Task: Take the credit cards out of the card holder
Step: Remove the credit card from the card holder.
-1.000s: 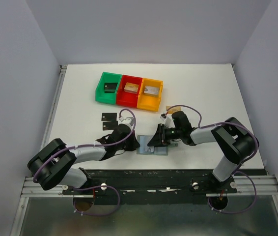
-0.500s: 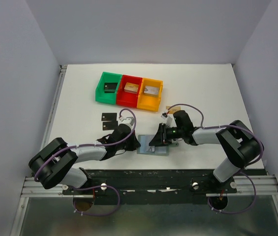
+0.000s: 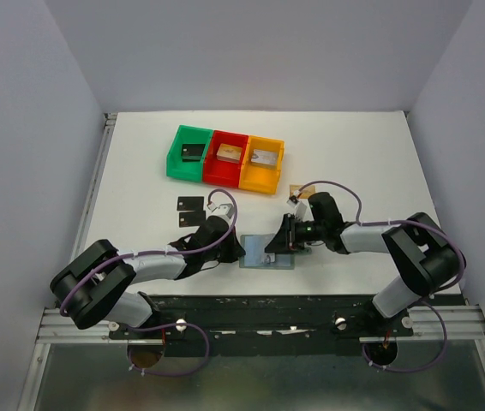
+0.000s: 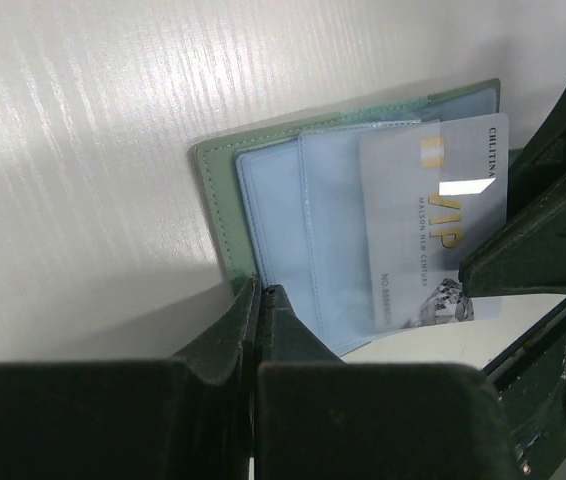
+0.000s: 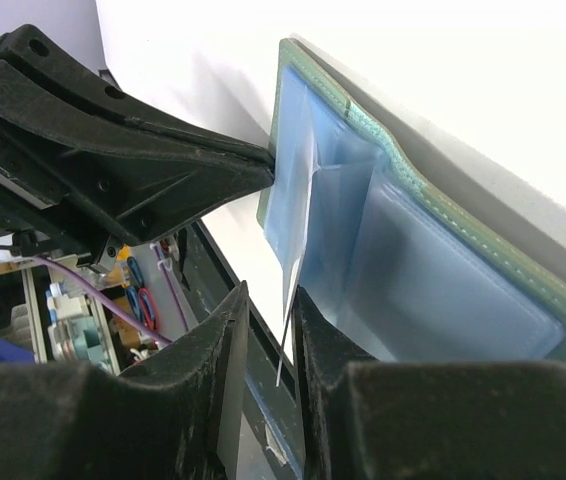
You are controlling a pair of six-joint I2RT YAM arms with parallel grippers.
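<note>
Right end effector (image 5: 268, 296) drawn back, card (image 4: 433, 222) not yet pinched

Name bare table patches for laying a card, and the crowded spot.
Free: left of the black cards, right of the orange bin. Crowded: the card holder, held by the left gripper, with the right gripper on its silver card.

A white worktop (image 3: 354, 154) is enclosed by plain pale lavender walls (image 3: 260, 51) at its far, left and right edges, evenly lit. A black strip (image 3: 260, 302) lines its near edge.
</note>
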